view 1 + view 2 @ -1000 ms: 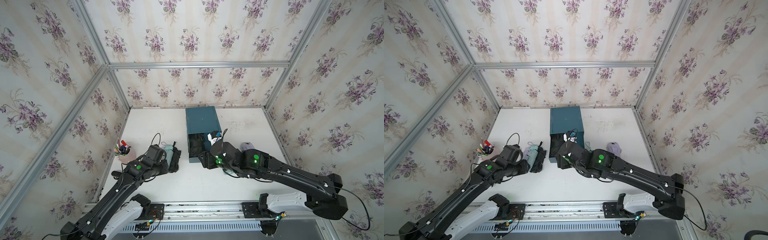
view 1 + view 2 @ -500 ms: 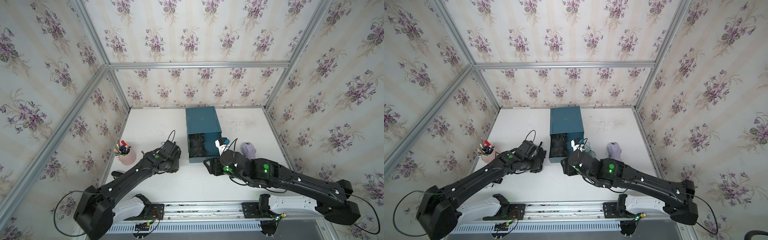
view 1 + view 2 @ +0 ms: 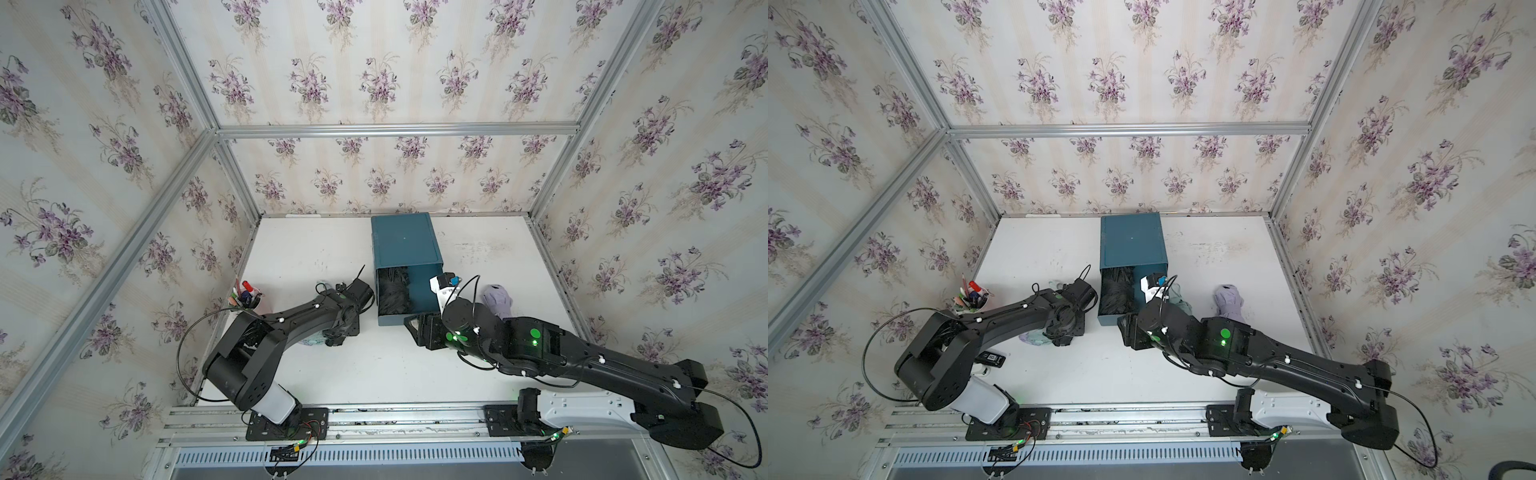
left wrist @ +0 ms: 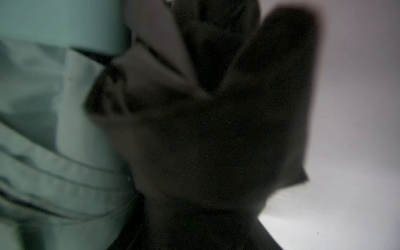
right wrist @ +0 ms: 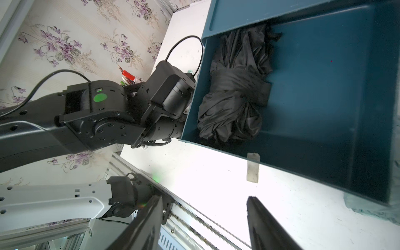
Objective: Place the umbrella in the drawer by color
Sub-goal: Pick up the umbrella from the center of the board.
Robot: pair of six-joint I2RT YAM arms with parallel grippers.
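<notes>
A folded black umbrella, crumpled and strapped round its middle, lies in the open teal drawer, along the wall nearest the left gripper. The right gripper has its jaws apart and empty, just before the drawer's front edge, with bare white table behind it. The left gripper sits low over a second black umbrella, which touches a pale green umbrella; its jaws cannot be made out. There are six umbrellas: two black, two green including another green umbrella beside the drawer, and two lavender umbrellas.
</notes>
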